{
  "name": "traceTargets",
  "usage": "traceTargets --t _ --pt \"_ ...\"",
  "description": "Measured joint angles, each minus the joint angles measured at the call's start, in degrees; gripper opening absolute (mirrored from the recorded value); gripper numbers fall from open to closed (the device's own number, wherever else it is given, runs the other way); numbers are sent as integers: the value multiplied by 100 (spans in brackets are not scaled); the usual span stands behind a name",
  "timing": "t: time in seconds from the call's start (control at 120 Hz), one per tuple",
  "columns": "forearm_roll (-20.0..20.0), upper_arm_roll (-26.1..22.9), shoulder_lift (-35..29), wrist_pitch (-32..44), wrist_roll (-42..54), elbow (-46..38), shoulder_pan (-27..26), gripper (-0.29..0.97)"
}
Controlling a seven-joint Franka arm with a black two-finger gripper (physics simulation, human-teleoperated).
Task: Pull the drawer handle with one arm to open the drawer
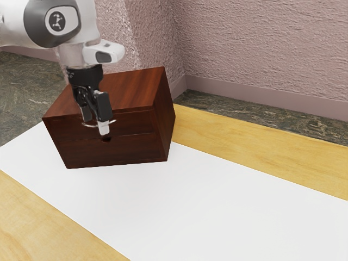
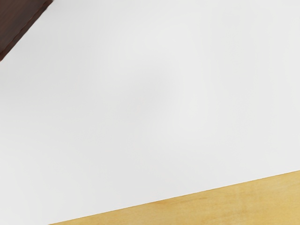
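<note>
A dark wooden drawer box [image 1: 136, 103] stands on a white mat [image 1: 179, 206]. The drawer front [image 1: 130, 138] faces the table's near side and lies flush with the box. A small silver handle [image 1: 88, 126] sticks out of that front near its upper middle. My black gripper [image 1: 95, 126] hangs straight down in front of the box, its fingers [image 1: 103, 117] straddling the handle with a gap between them, open. In the wrist view a corner of the box [image 2: 18, 23] shows above the mat [image 2: 150, 103].
The mat lies across a light wooden table [image 1: 261, 147], whose bare wood [image 2: 211, 206] also shows near my hand. A pink textured wall [image 1: 261, 43] and a dark stone floor [image 1: 272, 111] lie behind the table.
</note>
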Motion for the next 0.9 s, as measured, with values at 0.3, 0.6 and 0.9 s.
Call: traceTargets --t 0.3,0.6,0.9 --pt "-502 287 -357 816 957 417 192 68" --pt "198 2246 -1477 1406 1994 -1280 205 67" --pt "203 2537 -1469 4448 3351 -3258 43 65"
